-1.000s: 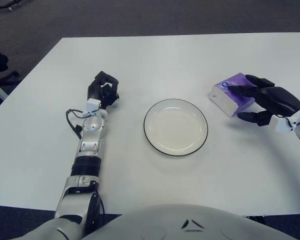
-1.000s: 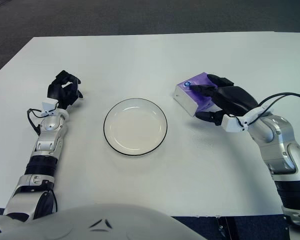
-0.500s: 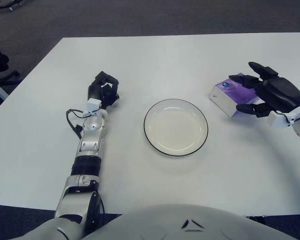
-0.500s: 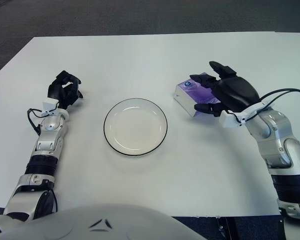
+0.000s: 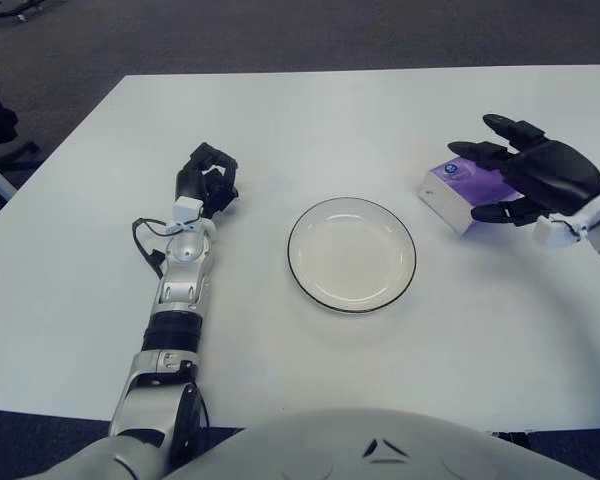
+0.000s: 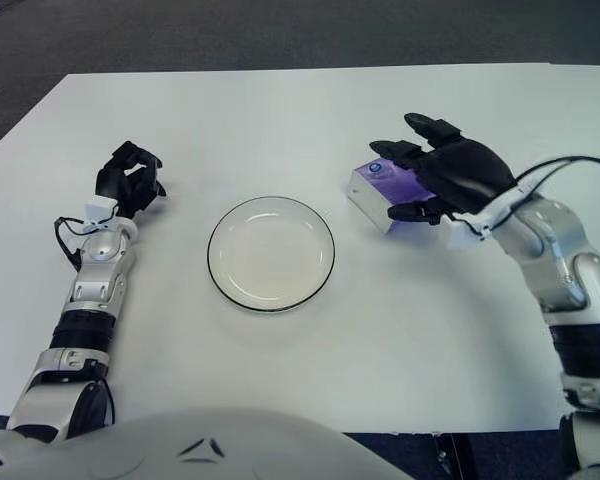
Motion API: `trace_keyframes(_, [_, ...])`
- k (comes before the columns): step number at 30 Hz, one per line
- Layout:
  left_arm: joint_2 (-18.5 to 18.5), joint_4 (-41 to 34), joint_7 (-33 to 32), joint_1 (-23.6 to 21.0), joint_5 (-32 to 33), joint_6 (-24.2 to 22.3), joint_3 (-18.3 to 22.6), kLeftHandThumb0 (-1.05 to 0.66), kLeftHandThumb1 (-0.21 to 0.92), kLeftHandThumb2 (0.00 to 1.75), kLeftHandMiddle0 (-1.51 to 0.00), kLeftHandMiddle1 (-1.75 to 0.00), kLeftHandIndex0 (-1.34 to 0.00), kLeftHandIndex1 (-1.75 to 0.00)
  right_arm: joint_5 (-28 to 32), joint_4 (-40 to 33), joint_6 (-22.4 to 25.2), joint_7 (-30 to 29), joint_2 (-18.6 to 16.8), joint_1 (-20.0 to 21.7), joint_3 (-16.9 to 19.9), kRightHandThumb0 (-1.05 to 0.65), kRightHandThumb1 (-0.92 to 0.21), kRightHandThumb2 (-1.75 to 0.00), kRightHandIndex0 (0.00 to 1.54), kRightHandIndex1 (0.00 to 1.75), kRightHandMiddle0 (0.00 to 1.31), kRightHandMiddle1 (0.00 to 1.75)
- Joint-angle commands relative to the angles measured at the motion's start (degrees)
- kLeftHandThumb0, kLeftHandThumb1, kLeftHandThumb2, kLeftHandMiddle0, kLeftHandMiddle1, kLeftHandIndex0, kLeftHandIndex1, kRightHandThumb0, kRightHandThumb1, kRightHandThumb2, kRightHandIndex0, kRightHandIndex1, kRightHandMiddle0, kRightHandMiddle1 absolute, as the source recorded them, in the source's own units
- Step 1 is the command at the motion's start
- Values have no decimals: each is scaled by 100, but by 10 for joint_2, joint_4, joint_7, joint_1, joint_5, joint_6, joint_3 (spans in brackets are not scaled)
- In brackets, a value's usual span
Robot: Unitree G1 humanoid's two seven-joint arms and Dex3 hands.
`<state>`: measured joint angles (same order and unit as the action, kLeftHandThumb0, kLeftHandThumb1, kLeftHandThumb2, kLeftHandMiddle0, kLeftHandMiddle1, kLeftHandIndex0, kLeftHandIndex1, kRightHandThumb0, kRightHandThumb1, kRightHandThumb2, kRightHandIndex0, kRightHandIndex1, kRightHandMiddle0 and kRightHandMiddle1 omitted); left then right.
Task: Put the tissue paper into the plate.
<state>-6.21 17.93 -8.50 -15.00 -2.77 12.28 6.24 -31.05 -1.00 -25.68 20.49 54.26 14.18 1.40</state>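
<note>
Glossy plate (image 5: pixel 351 254), matt white table (image 5: pixel 310 120)

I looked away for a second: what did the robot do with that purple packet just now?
The right hand shifted a little over the tissue pack: its fingers stayed open, still spread above it. The pack, the plate and the curled left hand stayed put.

No legible text on tissue pack (image 5: pixel 458 187).

plate (image 5: pixel 351 254) mid-table (image 5: pixel 310 110), between both hands | left hand (image 5: pixel 207 180) well left of it | tissue pack (image 6: pixel 392 190) right of plate, under right hand (image 6: pixel 450 180)
</note>
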Motion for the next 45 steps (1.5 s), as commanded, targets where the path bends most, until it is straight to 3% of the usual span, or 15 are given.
trace_keyframes(1, [28,39,-10,78,-5,0,-8,-36,92,50,-87,-175,-62,-174,29,25,-6,62,23,37,-24,-97,-92,-64,4,0,16,0])
trace_keyframes(12, [27,33,-13,83,-5,0,-10,-36,92,50,-86,-175,-62,-174,129,84,87,271,13,98,-79,-101,-92,-56,1,0,7,0])
trace_keyframes(21, [27,29,-14,86,-4,-1,-11,-36,92,50,-86,-175,-62,-173,174,146,112,317,-11,121,-94,-104,-92,-35,0,0,2,0])
trace_keyframes(29, [26,25,-13,89,-2,-2,-10,-37,92,50,-86,-175,-63,-173,176,178,108,307,-29,129,-102,-105,-92,-27,0,0,1,0])
trace_keyframes(39, [25,19,-13,92,0,-4,-8,-37,92,50,-86,-175,-63,-172,148,277,72,278,-59,161,-131,-104,-92,-24,0,0,0,0])
trace_keyframes(45, [27,16,-15,94,-2,-5,-9,-37,92,49,-86,-175,-63,-172,88,334,-6,122,-79,157,-132,-103,-92,-21,0,0,0,0])
